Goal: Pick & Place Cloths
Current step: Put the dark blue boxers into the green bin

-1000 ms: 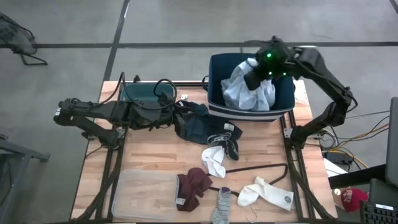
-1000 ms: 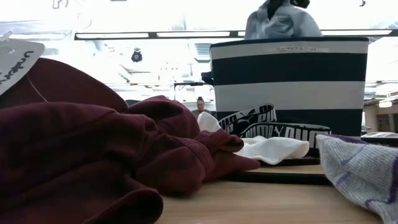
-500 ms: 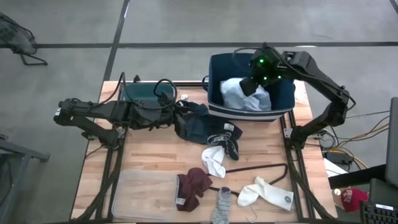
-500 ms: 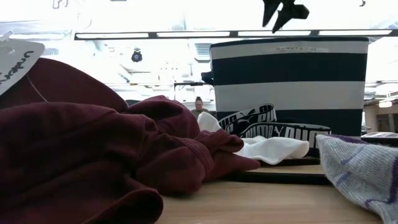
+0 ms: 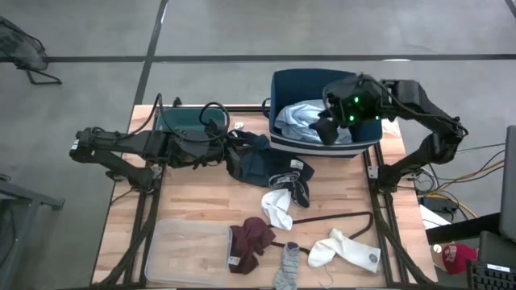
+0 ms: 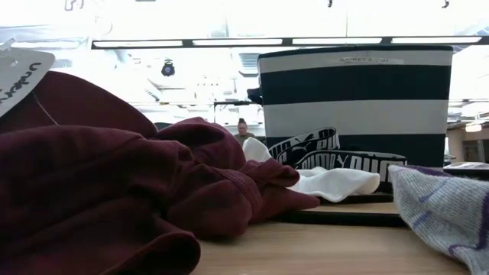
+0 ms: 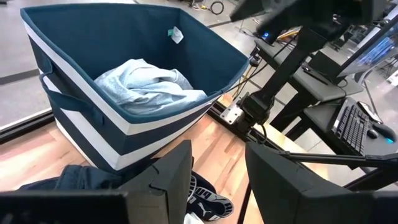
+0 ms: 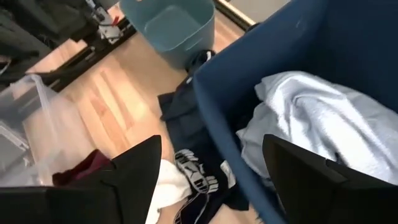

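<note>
- Navy fabric bin with white stripes (image 5: 278,141) at the table's far edge.
- Teal plastic tub (image 5: 179,121) on the far left.
- Clear plastic tray (image 5: 181,242) on the wooden table (image 5: 201,201).
- Thin black wire hanger (image 5: 355,224).

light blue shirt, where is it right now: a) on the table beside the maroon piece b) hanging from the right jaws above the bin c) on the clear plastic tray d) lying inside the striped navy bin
d, the light blue shirt lies bunched inside the striped navy bin, and the right gripper stands over it with its jaws open and empty.
</note>
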### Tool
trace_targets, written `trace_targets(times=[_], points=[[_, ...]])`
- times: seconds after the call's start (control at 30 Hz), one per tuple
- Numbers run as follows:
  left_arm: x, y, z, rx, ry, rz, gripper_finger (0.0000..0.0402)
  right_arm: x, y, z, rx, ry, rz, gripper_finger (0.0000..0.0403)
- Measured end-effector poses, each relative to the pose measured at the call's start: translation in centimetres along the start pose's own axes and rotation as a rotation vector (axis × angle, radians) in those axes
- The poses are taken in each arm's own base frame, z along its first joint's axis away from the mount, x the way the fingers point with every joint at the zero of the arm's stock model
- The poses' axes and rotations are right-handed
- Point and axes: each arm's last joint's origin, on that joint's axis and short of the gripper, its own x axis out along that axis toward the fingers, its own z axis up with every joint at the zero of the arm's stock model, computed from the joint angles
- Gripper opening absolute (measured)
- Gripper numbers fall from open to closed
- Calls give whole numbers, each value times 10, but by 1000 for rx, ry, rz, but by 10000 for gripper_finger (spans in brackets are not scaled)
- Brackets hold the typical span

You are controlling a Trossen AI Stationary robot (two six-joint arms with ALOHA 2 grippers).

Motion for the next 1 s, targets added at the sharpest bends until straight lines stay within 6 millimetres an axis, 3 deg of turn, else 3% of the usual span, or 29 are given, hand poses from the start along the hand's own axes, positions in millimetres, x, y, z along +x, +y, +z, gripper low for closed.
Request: trace_targets(times=[0.53,0.8,1.0], points=[[0,-1,1,6,0,-18,156,29,63,-72,1,206,49,232],[0,-2,2,3,0,-33,156,54,76,-114,52,268,-36,250],[0,-2,2,3,-1,-33,156,75,85,-148,14,356,-1,244]])
